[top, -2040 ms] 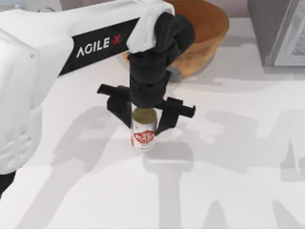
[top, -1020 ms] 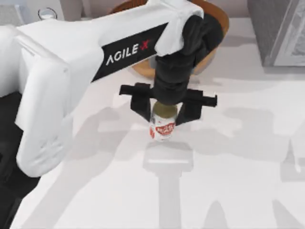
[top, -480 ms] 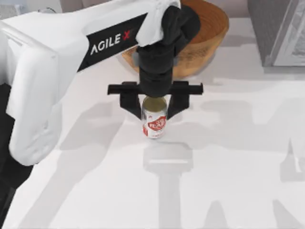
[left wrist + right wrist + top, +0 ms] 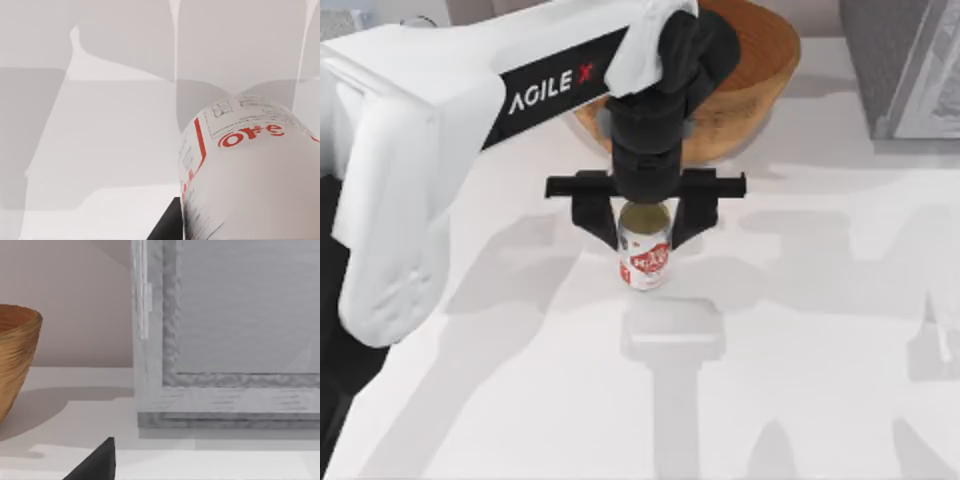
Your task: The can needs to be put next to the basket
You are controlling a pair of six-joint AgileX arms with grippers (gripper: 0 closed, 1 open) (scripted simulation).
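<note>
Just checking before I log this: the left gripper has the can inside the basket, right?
Not quite. The left gripper has the can, but the can is outside the basket, over the bare table in front of it. The top view shows this.

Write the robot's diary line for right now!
left gripper: shut on can | near side of basket | right arm: parked

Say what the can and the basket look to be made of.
Can: likely metal tin, smooth white printed wall with red label, pale gold top.
Basket: looks like woven wicker, matte orange-brown, fine ribbed rings on its wall; being rendered, it could equally be turned wood.
</note>
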